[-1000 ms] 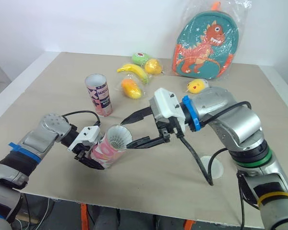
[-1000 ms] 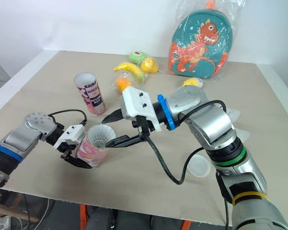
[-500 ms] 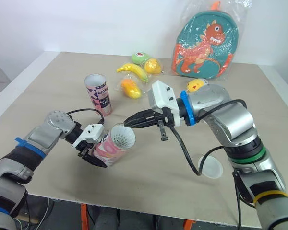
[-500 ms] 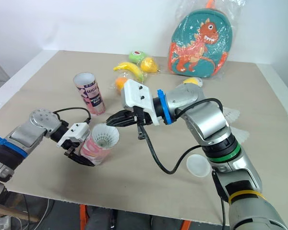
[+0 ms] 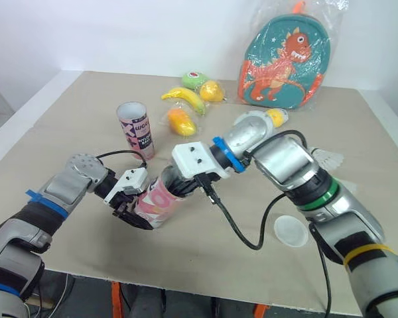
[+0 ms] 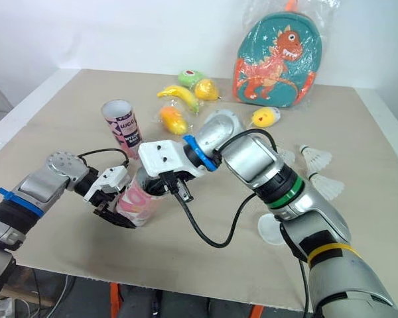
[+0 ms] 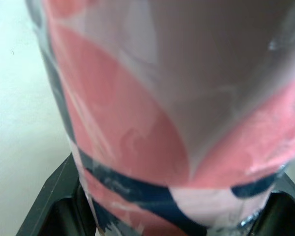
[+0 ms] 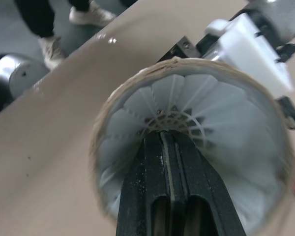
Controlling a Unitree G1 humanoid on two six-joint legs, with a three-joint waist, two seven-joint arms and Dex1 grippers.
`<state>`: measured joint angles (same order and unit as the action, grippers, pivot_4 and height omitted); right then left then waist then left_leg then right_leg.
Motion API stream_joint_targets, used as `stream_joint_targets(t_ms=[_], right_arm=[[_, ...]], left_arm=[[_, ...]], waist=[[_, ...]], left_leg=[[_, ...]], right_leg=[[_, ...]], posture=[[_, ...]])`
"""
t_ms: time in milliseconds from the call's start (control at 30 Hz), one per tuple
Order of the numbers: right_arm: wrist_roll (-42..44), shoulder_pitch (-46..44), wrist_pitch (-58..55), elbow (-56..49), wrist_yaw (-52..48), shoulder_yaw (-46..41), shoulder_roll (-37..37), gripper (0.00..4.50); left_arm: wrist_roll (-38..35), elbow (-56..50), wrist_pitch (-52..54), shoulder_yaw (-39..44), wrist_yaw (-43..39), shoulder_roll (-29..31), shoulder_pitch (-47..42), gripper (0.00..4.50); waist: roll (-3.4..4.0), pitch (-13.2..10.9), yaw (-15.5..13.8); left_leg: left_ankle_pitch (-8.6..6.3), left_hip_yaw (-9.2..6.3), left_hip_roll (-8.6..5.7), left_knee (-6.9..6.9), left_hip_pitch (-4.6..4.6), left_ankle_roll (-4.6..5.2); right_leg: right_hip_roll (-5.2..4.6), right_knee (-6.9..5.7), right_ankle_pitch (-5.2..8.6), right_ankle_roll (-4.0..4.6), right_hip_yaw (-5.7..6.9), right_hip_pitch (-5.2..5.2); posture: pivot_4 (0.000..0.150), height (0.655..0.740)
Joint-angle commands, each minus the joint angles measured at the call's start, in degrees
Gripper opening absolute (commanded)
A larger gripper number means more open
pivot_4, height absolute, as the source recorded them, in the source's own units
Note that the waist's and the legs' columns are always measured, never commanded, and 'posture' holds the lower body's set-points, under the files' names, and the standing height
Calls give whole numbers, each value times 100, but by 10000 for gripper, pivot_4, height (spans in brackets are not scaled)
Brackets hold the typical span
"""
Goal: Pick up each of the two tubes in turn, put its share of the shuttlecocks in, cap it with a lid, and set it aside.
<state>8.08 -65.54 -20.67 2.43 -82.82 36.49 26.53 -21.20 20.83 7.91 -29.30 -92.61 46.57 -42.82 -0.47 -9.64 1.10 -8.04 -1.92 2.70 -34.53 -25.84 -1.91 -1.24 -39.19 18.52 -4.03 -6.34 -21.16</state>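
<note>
A pink and white tube [image 5: 156, 204] leans tilted over the table, and my left gripper [image 5: 129, 200] holds its lower part, one black finger [image 7: 51, 209] showing beside the tube wall [image 7: 157, 123]. My right gripper [image 5: 173, 186] is shut, its tips poked into the tube's mouth. In the right wrist view the closed fingers [image 8: 168, 162] press into the middle of a white shuttlecock [image 8: 201, 103] seated inside the tube. A second pink tube [image 5: 136, 130] stands upright behind. Three loose shuttlecocks [image 6: 316, 157] [image 6: 326, 187] lie at the right, and a translucent lid [image 5: 290, 230] lies near the front edge.
A dinosaur backpack [image 5: 283, 63] in a plastic bag leans at the back. A banana [image 5: 184, 98], several toy fruits and a yellow toy [image 5: 272, 118] lie behind the tubes. A black cable hangs from my right wrist over the table.
My right gripper has shut and moved left and down into the tube's mouth, onto the shuttlecock, which now sits deeper. The left gripper keeps hold of the tube.
</note>
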Motion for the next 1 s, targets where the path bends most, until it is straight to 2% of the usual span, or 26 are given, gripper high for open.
stream_joint_targets(t_ms=[33, 233, 333, 467, 600, 700, 800, 1000], right_arm=[[-424, -350, 583, 586, -282, 252, -319, 449], [-461, -418, 727, 862, -467, 82, -649, 449], [-143, -660, 533, 1028, -683, -416, -527, 449], [327, -815, 308, 852, -960, -764, -63, 449], [1202, -656, 49, 180, -968, -878, 742, 449], [1197, -244, -74, -231, -819, -1093, 1002, 449], [1384, 432, -452, -758, -339, -1689, 1384, 449], [2131, 2339, -1264, -1883, 625, -3736, 2366, 449]], left_arm=[[-88, -112, 88, 174, 11, -147, 28, 30439], [37, -137, 96, 281, 11, -183, 108, 30439], [81, -150, 78, 331, 11, -186, 183, 30439], [145, -173, 80, 386, 11, -229, 236, 30439], [204, -200, 73, 445, 11, -292, 299, 30439], [216, -270, 86, 558, 11, -412, 389, 30439], [131, -403, -15, 824, 108, -658, 535, 30439], [-324, -911, -79, 1487, 534, -1296, 962, 30439]], waist=[[0, -1, 2], [-1, -1, 3], [-1, -2, 5], [-2, -6, -5], [-4, -6, -12], [-3, -6, 14], [-5, -8, 12], [-17, -23, -8]], left_leg=[[0, 0, 0, 1, -3, 0], [3, -10, 2, 1, -10, -6], [10, -14, 8, 1, -10, -17], [31, -30, 8, 1, -32, -52], [33, -44, 3, 1, -43, -55], [33, -54, 1, 8, -45, -55], [33, -64, 7, 9, -46, -54], [34, -82, -4, 2, -69, -56]], right_leg=[[0, 0, -1, 2, 0, -1], [4, -5, -5, 8, 10, -3], [11, -14, -9, 15, 13, -4], [15, -23, -9, 15, 20, -10], [10, -21, -8, 13, 31, -9], [12, -21, -8, 15, 36, -12], [21, -24, -9, 23, 44, -12], [3, -14, -9, 20, 69, -11]], posture=[[1500, 7400], [1500, 7400], [1500, 7400], [1500, 7400], [1500, 7400], [1500, 7400], [1500, 7400], [1500, 7400]])
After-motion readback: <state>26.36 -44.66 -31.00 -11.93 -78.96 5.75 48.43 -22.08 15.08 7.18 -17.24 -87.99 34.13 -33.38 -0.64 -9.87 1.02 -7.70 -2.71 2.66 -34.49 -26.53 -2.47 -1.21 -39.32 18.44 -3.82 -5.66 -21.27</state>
